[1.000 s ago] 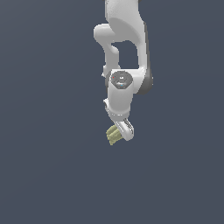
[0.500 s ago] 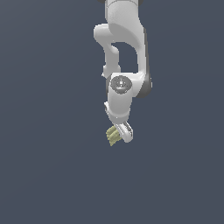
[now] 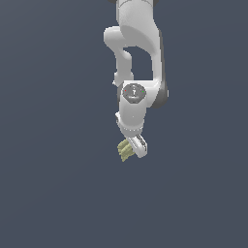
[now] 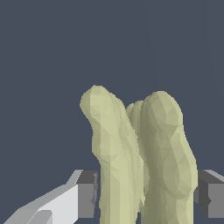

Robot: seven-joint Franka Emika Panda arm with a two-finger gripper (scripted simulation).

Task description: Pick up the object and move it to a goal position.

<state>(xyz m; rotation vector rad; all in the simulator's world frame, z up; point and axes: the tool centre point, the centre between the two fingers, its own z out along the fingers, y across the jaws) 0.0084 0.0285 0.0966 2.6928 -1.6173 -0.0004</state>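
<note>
Pincer (image 3: 131, 149) clamped on object (image 4: 140, 157), w/ only plain dark-grey backdrop (image 3: 48, 145) around.

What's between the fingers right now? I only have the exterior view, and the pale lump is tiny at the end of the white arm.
Observer: The wrist view shows the pale yellow-green ridged lump sitting between the two grey fingers, one on either side.
Operator: Is it one piece or several?
Observer: Up close it reads as several rounded lobes side by side, like a little banana bunch.
Operator: Anything beyond it?
Observer: Only plain dark blue-grey background; no surface or goal marker shows in the wrist view.
</note>
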